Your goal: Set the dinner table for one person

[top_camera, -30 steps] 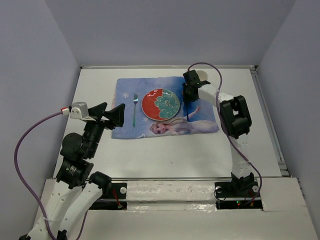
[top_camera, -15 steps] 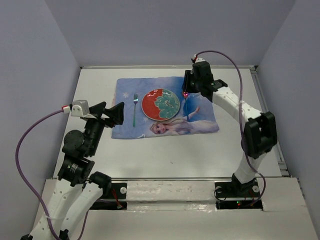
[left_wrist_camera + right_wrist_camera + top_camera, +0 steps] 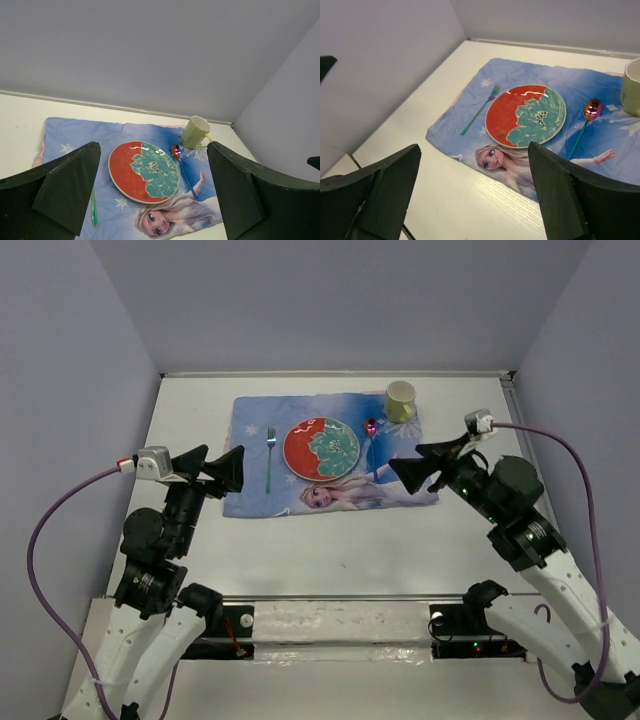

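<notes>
On the white dinner table [image 3: 330, 545] lies a blue printed placemat [image 3: 405, 485]. On the mat sit a red and teal plate [image 3: 321, 449], a green fork [image 3: 270, 462] to its left and an iridescent spoon [image 3: 371, 432] to its right. A pale yellow-green mug [image 3: 400, 400] stands at the mat's far right corner. My left gripper [image 3: 213, 466] hovers open above the mat's left edge, holding nothing. My right gripper [image 3: 425, 462] hangs open and empty above the mat's right edge, clear of the spoon. The wrist views show the plate [image 3: 144, 171] [image 3: 526, 116] and the spoon [image 3: 176, 151] [image 3: 591, 108] lying free.
Lavender walls [image 3: 80, 390] close in the table on three sides. A raised rail [image 3: 535, 470] runs along the table's right edge. The arm bases [image 3: 340, 625] stand at the near edge.
My right arm has pulled back from the spoon toward the near right and its jaws have opened. The spoon stays on the mat beside the plate. The left arm has barely moved.
</notes>
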{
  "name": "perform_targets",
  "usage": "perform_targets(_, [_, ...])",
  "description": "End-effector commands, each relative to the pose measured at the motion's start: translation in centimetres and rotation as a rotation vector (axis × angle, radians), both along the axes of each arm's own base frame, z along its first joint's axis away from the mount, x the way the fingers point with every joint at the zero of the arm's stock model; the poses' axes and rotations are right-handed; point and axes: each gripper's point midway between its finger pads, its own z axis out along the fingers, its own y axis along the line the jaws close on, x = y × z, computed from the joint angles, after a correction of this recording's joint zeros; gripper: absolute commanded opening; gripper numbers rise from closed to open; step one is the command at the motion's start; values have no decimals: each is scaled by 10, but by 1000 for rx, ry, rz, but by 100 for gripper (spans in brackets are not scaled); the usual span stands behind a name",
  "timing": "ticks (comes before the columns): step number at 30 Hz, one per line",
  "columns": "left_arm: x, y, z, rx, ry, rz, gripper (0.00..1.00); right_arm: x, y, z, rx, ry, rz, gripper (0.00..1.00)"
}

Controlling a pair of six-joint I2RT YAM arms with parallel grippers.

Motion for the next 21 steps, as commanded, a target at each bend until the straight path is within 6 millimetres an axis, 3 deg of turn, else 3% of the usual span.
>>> perform_targets(1, [-7, 2, 22, -25, -76, -6, 99, -32, -26, -4, 12, -38, -42, 100])
perform_targets(3, [-11, 2, 28, -21, -87, -16, 99, -43, -35, -13, 8, -36, -54, 100])
perform_targets(4, [-13, 1, 31, -18, -97, -25, 99, -56, -44, -3, 38, -85, -67, 100])
perform_targets(7, [-28, -5, 46, 1, -173, -83, 99, -67, -61, 6, 83, -142, -120, 100])
perform_targets(10, [-38, -1, 57, -14, -218, -81, 99, -82, -80, 27, 139, -227, -174, 100])
perform_targets(14, [-44, -11, 65, 9, -249, -137, 99, -100, -94, 55, 183, -320, -194, 100])
perform_targets(16, [-43, -18, 64, 20, -251, -174, 99, -96, -104, 59, 191, -322, -252, 100])
perform_targets(21, [-30, -34, 45, 38, -192, -231, 99, -85, -89, 49, 157, -268, -206, 100])
